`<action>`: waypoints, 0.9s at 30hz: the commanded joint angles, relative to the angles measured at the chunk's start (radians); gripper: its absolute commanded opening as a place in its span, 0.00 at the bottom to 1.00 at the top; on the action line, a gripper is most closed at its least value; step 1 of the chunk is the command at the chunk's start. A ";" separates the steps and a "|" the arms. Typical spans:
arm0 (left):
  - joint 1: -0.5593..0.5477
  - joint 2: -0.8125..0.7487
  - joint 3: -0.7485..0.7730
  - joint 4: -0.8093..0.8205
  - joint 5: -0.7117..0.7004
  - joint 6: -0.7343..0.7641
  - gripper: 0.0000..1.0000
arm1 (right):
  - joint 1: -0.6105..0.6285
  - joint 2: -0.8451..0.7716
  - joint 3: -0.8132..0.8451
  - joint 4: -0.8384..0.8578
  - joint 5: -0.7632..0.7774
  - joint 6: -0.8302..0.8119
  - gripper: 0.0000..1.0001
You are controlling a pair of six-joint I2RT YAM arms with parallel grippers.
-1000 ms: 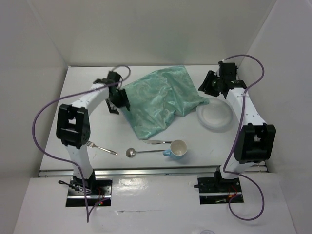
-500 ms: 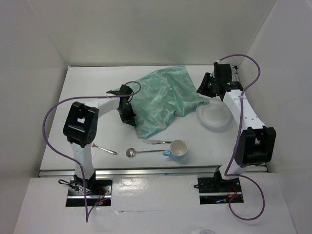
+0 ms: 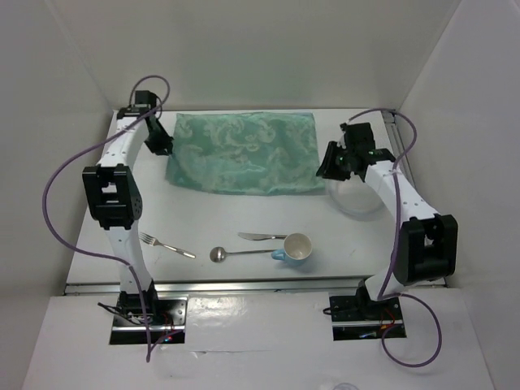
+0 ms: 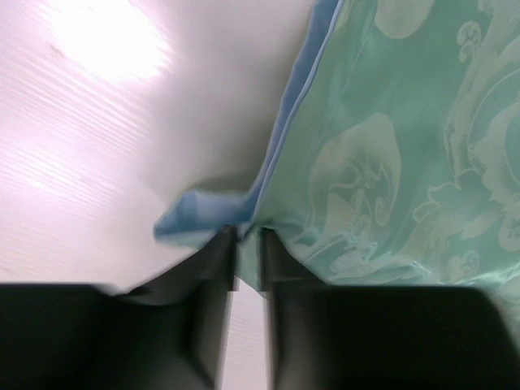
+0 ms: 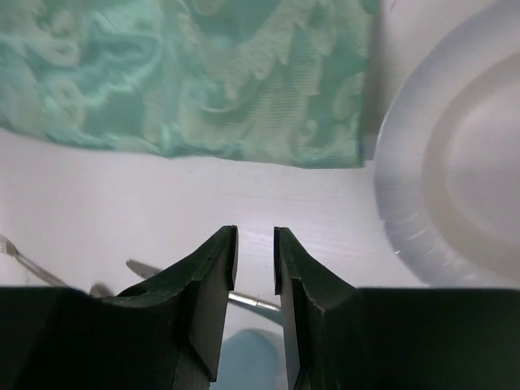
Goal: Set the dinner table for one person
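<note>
One broad white surface, the dinner table [image 3: 244, 213], fills the walled bay in the top view, and most of what lies on it sits toward its middle and far side. Spread nearly flat at its 12 o'clock is the teal patterned placemat [image 3: 244, 152], its long edge running left to right. The left gripper [image 4: 248, 244] is at the mat's 9 o'clock end, jaws pinched on the corner, where a flap [image 4: 191, 218] of the pale blue underside is turned up (the wrist view shows it plainly). The right gripper [image 5: 254, 244] hangs just off the mat's 3 o'clock end, its fingers parted only a sliver and holding nothing. The step in hand looks like laying out the mat. To finish it well, I judge the left corner should be lowered to the tabletop and let go with a slight outward pull, so the flap unfolds rather than creasing under and the cloth is not dragged askew. As for vessels, a white plate [image 3: 351, 203] at the table's 3 o'clock, just beside the mat's right edge, is bare, and a light blue mug [image 3: 297, 247] at about 5 o'clock stands upright and looks empty. Beside the mug lie a spoon [image 3: 244, 253] and a knife [image 3: 262, 236]; a fork [image 3: 166, 244] rests at 7 o'clock.
</note>
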 commanded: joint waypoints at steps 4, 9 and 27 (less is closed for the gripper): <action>0.042 -0.103 -0.027 -0.110 0.000 0.091 0.67 | 0.048 -0.046 -0.141 0.091 -0.106 0.071 0.36; 0.030 -0.283 -0.386 0.030 0.086 0.069 0.87 | 0.048 -0.032 -0.176 0.144 -0.146 0.169 0.43; 0.154 -0.041 -0.395 0.153 0.111 -0.071 0.87 | 0.117 0.132 -0.278 0.343 -0.056 0.565 0.79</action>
